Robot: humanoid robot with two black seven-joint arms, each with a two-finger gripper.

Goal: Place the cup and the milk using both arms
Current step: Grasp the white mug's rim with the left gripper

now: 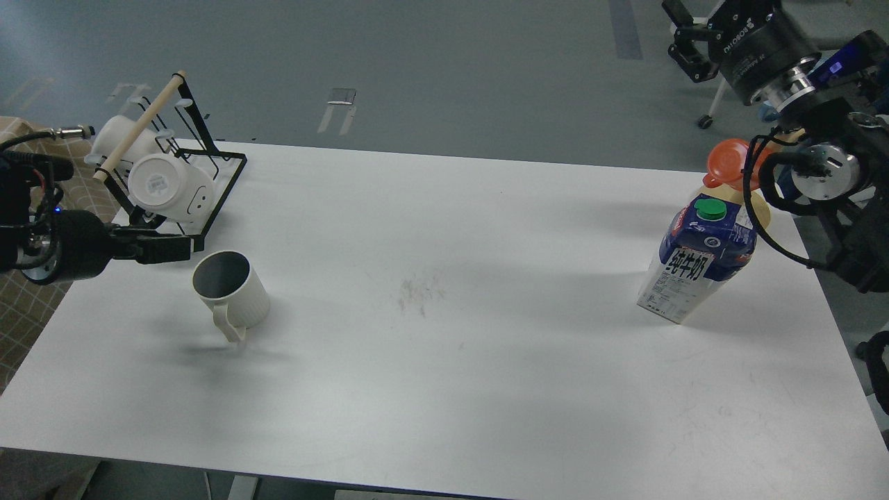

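The left claw (173, 248) hangs at a slant above the worktop (444, 361), fingers too dark to tell apart; the cup (233, 290) stands just below its tip, untouched. The right claw is in view at top right, and the milk (696, 265) stands beside that arm.

On the white table (444, 389) the cup (233, 288) stands upright at left — the milk (694, 267) upright, well apart, at right.

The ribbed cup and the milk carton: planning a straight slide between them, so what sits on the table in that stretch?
Nothing stands between cup and milk carton in the head view; only bare white table with a faint greyish smudge.
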